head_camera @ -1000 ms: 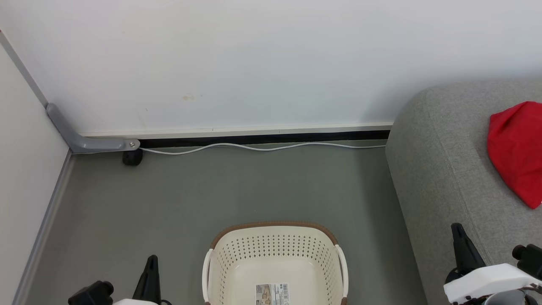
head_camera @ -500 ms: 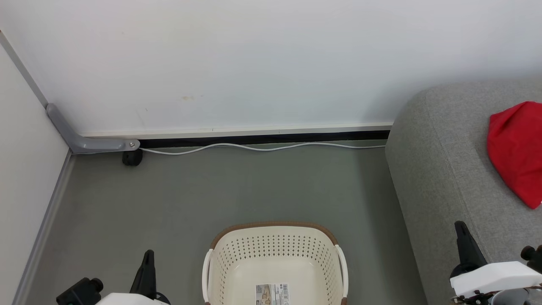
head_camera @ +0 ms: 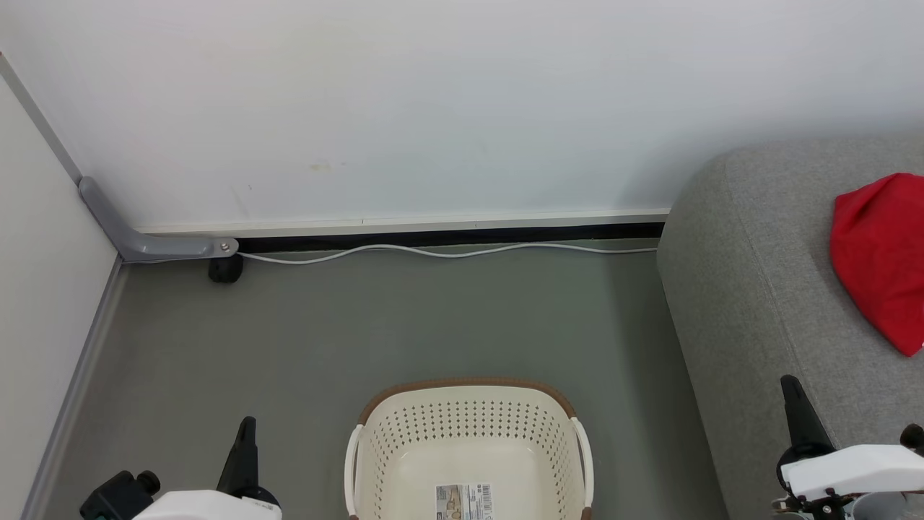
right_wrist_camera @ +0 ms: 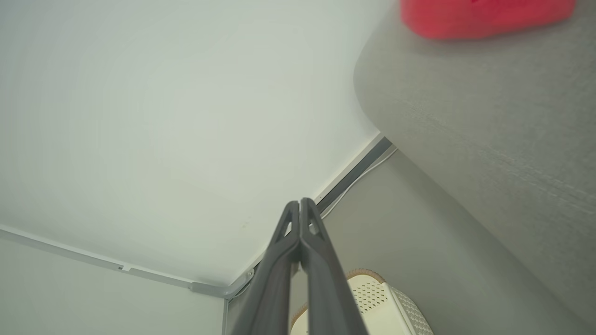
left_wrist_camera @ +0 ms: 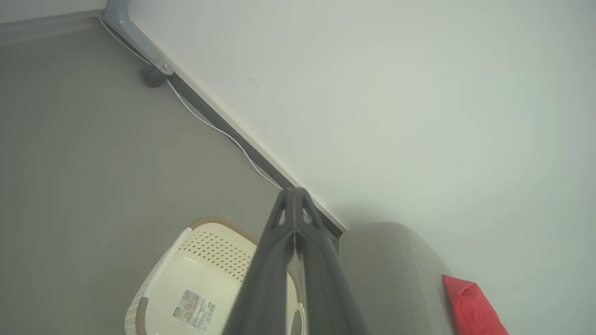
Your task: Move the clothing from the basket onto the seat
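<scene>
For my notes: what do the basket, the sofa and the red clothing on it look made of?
Basket: likely moulded plastic, cream, smooth, with rows of holes; the brown rim looks woven, perhaps imitation. Sofa: grey upholstery fabric, matt, visible weave. Red clothing: soft fabric, judging by its slumped folds; fibre unclear.

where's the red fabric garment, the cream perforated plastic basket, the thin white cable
red fabric garment [head_camera: 877, 253], head view, its middle
cream perforated plastic basket [head_camera: 469, 420], head view, far wall
thin white cable [head_camera: 447, 254], head view, mid-length

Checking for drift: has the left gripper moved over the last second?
Yes. The left gripper has shifted left in the head view, away from the basket, which stayed put.
</scene>
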Robot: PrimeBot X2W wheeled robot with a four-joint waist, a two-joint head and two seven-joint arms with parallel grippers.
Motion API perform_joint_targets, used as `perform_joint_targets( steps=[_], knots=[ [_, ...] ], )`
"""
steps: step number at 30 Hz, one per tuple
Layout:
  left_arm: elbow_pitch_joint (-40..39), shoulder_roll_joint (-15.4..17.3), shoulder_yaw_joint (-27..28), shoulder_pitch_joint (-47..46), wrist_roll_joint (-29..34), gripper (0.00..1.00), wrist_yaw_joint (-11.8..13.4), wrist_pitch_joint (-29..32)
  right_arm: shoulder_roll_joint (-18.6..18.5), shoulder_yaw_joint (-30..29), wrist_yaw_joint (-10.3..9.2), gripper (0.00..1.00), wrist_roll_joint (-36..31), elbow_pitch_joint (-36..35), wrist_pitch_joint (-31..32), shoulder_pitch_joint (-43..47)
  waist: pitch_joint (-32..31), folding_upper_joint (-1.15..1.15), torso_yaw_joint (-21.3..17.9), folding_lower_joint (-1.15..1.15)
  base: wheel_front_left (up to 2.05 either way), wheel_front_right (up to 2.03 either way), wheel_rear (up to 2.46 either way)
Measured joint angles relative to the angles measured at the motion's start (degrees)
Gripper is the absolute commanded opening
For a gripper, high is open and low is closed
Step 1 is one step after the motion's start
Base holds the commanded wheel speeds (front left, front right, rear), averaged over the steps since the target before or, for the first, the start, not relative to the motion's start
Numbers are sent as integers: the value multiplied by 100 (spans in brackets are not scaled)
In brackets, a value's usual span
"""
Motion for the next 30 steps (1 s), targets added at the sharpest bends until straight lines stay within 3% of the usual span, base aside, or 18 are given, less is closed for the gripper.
perform_joint_targets(
  steps=[30],
  knots=[
    [-40,2,318,-261,-1844,0,-300,512,145,-322,-1,0,1719,-227,474,-2,-5,0,-4,0,0,0,0]
  ],
)
